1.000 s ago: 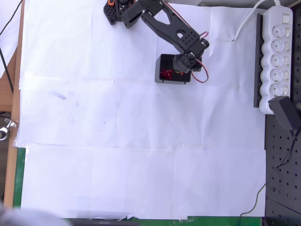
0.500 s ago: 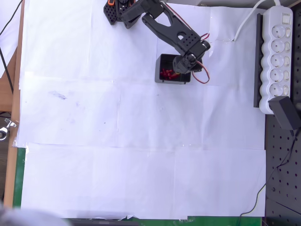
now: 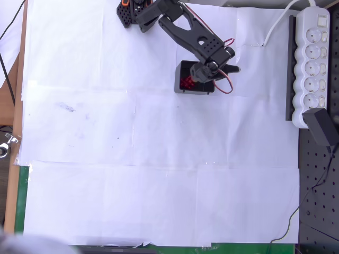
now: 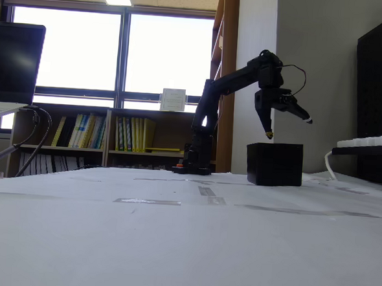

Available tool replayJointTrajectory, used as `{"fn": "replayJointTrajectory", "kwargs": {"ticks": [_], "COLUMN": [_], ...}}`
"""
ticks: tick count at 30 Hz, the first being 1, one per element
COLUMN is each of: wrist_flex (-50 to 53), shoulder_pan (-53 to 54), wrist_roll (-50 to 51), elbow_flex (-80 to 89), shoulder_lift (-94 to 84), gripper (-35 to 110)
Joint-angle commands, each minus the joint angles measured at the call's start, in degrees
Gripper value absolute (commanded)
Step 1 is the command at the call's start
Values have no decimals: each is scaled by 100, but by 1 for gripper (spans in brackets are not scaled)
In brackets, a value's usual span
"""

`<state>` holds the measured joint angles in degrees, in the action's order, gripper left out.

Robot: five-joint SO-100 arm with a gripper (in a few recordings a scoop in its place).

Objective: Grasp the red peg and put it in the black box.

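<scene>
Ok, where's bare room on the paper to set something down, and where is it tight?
Free: the white paper sheets below and left of the square black plastic box. Tight: around that box, where the black two-finger gripper hangs open above its rim, and the right edge by the white power strip.

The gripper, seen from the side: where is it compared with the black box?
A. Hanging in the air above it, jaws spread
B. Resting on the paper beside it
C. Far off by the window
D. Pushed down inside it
A: in the fixed view the gripper hangs above the black box, jaws spread apart.
</scene>
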<state>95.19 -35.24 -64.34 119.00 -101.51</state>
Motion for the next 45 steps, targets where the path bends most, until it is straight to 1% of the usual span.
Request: {"fn": "replayJointTrajectory", "kwargs": {"ticks": [1,5,9,12,16,19,25,31,37,45], "wrist_flex": [-519,-1336,-1881,-2347,-2751,-3164,-3182,-3164,-2997,-2417], "shoulder_pan": [606,1336,1749,1951,2162,2320,2373,2382,2487,2593], "wrist_roll": [-642,-1354,-1582,-1731,-2065,-2443,-2681,-2610,-2540,-2443], "elbow_flex": [-747,-1934,-2848,-3850,-5405,-6855,-8745,-9932,-10679,-11338], "shoulder_lift": [1617,2593,3261,3955,5309,6680,8596,9694,10380,10942], "gripper": [1,0,0,0,0,0,0,0,0,0]}}
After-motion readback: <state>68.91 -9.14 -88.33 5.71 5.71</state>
